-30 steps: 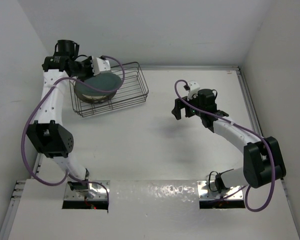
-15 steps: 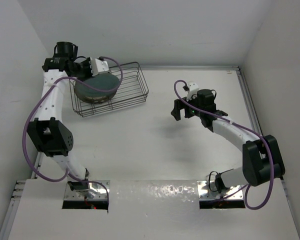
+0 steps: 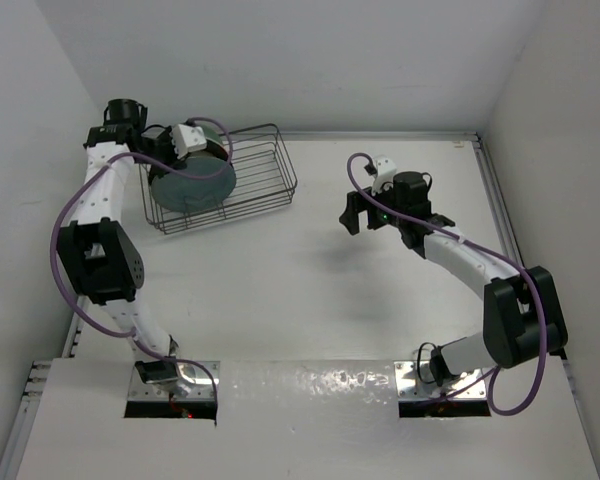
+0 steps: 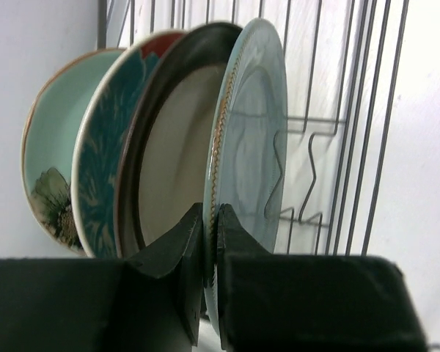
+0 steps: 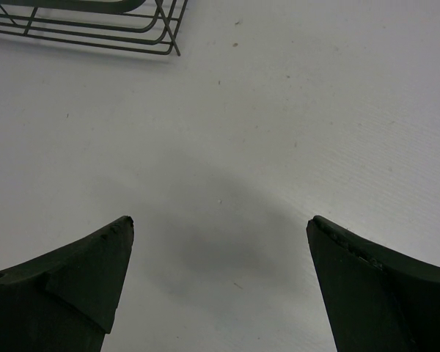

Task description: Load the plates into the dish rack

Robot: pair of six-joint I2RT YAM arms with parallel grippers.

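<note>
The dish rack (image 3: 268, 188) stands at the far left of the table. In the left wrist view three plates stand on edge in the rack (image 4: 352, 110): the mint-green plate (image 4: 53, 139), the red and teal floral plate (image 4: 103, 169) and the cream plate with the dark rim (image 4: 177, 176). My left gripper (image 4: 211, 229) is shut on the rim of the blue-teal plate (image 4: 253, 147) and holds it upright beside the cream plate. From above, the blue-teal plate (image 3: 195, 180) partly hides the others, with the left gripper (image 3: 172, 158) at its rim. My right gripper (image 3: 355, 215) is open and empty above bare table (image 5: 220, 227).
A corner of the rack (image 5: 132, 29) shows at the top left of the right wrist view. White walls close in the table at the back and both sides. The right half of the rack holds no plates.
My left gripper has lowered the blue-teal plate into the rack. The right gripper has barely moved.
</note>
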